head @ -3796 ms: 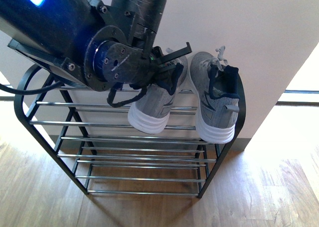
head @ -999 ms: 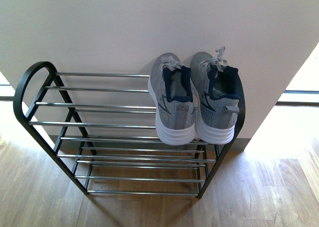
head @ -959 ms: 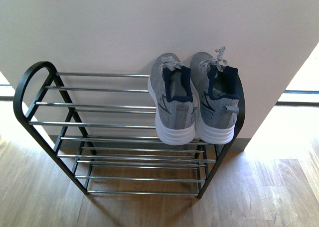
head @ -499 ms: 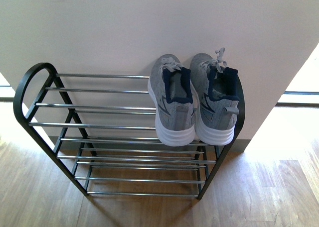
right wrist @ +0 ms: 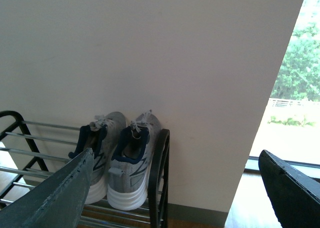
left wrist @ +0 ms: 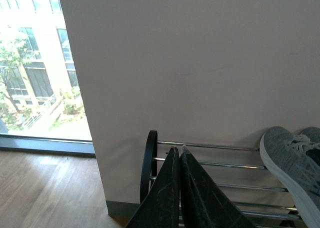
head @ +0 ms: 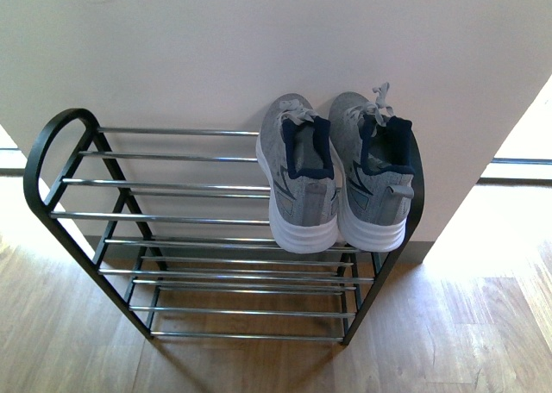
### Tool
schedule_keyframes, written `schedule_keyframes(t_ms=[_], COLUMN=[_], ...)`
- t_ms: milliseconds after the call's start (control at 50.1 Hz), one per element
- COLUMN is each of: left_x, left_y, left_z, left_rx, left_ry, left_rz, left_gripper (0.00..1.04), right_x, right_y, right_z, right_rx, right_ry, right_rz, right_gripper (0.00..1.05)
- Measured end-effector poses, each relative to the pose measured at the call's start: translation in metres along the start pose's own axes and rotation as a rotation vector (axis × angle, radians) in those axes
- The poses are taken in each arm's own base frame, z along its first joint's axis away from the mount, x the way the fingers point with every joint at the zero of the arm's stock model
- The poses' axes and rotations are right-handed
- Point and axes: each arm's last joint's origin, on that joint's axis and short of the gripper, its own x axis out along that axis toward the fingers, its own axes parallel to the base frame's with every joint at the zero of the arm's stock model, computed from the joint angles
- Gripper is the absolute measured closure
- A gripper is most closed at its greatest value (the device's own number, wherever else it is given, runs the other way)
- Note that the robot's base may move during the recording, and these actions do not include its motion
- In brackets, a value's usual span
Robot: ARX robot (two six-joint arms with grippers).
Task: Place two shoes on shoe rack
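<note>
Bright daylight floods in from overexposed side windows; pictures stay sharp.

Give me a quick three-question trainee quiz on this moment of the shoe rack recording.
1. True or false: the two shoes sit on the top tier of the shoe rack.
2. Where along the rack are they? A: the robot's left end. B: the middle. C: the robot's right end.
3. Short answer: which is open, the left gripper or the right gripper?
Key: 1 true; 2 C; 3 the right gripper.
</note>
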Motion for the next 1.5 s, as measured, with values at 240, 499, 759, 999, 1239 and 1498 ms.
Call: schedule_keyframes(t_ms=[240, 499, 759, 999, 1239, 1498], left_x=[-0.007, -0.017, -0.022, -0.028, -0.038, -0.038], left_y=[0.000, 0.000, 0.000, 0.000, 0.000, 0.000], left_z=[0.003, 0.004, 0.004, 0.004, 0.000, 0.000], left_rx=[0.000, 0.000, 0.000, 0.000, 0.000, 0.001], left_ry=[-0.011, -0.014, -0.014, -0.016, -0.002, 0.002], left_rz=[0.000, 0.000, 0.000, 0.000, 0.000, 0.002], left_gripper=[1.03, 1.03, 1.03, 1.03, 1.03, 1.04], right_x=[0.000, 0.000, 0.000, 0.000, 0.000, 0.000], right_y=[0.000, 0.000, 0.000, 0.000, 0.000, 0.000], right_z=[0.000, 0.000, 0.000, 0.000, 0.000, 0.000], right_rx=[0.000, 0.000, 0.000, 0.000, 0.000, 0.000], right_ry=[0.000, 0.000, 0.000, 0.000, 0.000, -0.001], right_rz=[0.000, 0.000, 0.000, 0.000, 0.000, 0.000], right_gripper=[0.09, 0.09, 0.09, 0.09, 0.09, 0.09])
